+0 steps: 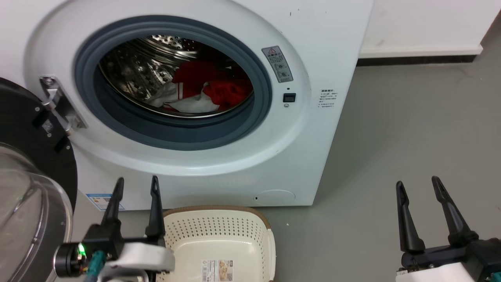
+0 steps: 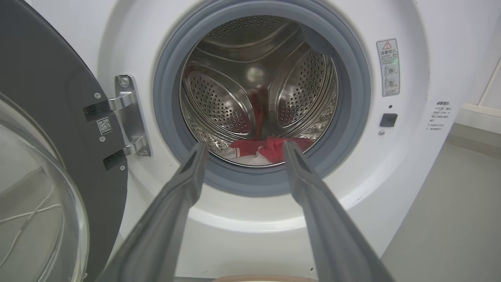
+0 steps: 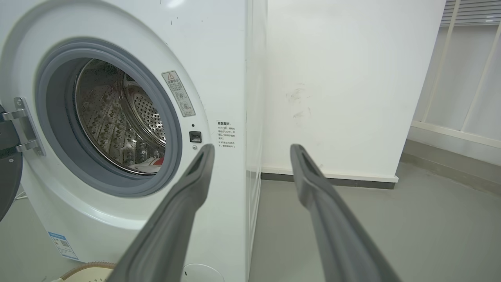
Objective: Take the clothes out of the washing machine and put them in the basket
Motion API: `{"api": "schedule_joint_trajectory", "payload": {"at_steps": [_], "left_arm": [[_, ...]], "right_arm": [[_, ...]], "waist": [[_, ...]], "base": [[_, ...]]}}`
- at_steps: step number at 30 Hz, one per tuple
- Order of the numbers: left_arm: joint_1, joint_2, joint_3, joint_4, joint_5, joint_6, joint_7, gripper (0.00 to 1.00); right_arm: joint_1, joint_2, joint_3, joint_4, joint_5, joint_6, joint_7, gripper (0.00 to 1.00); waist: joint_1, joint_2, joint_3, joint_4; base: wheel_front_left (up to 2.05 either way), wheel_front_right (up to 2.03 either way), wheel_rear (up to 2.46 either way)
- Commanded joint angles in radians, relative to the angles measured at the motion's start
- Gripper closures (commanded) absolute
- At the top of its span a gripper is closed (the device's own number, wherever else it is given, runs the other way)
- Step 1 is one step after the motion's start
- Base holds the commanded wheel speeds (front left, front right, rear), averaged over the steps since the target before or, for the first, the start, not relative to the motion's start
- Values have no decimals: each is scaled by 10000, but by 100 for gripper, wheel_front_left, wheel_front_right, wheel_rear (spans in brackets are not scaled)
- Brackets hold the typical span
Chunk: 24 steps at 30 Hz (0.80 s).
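A: How do the grippers stand?

B: The left gripper (image 1: pixel 137 179) hangs low before the front of the washing machine (image 1: pixel 313 58), fingers spread wide and holding nothing. The right gripper (image 1: pixel 417 181) is off to the machine's right, over the floor, spread just as wide and holding nothing.

A: And the clothes?

B: The red and white clothes (image 1: pixel 219 84) lie heaped at the bottom of the machine's perforated steel drum (image 1: pixel 137 74), behind the grey door seal (image 1: pixel 176 133). The dark round door (image 1: pixel 23 129) stands swung open at the machine's left, on its metal hinge (image 1: pixel 58 103).

A: The basket?

B: The cream basket (image 1: pixel 219 227) sits on the floor just before the machine's foot, close beside the left gripper. A paper label (image 1: pixel 217 270) shows on its bottom.

A: The room?

B: A smooth grey floor (image 1: pixel 411 129) runs from the machine's right side to a white wall (image 1: pixel 422 19) with a dark skirting strip (image 1: pixel 415 60).
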Motion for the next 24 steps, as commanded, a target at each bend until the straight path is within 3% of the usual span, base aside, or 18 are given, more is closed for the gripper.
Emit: {"api": "schedule_joint_trajectory", "payload": {"at_steps": [1,13,18,24], "left_arm": [[-458,-9,179,245,27,-136,-25,0],[-4157,986,1030,2028,404,-769,-25,0],[-5401,1401,1104,2638,480,-915,-25,0],[-7342,2159,877,4353,682,-1106,-25,0]], "right_arm": [[-199,-16,14,-55,28,-3,-32,0],[-1323,-11,75,-368,166,-3,-30,0],[-1815,-10,55,-521,320,-3,-29,0],[-2434,-10,48,-843,616,-3,-29,0]], "waist": [[0,0,278,-185],[0,0,2170,-1066],[0,0,2907,-1409],[0,0,3970,-1814]], "base": [[0,0,0],[0,0,0],[0,0,0],[0,0,0]]}}
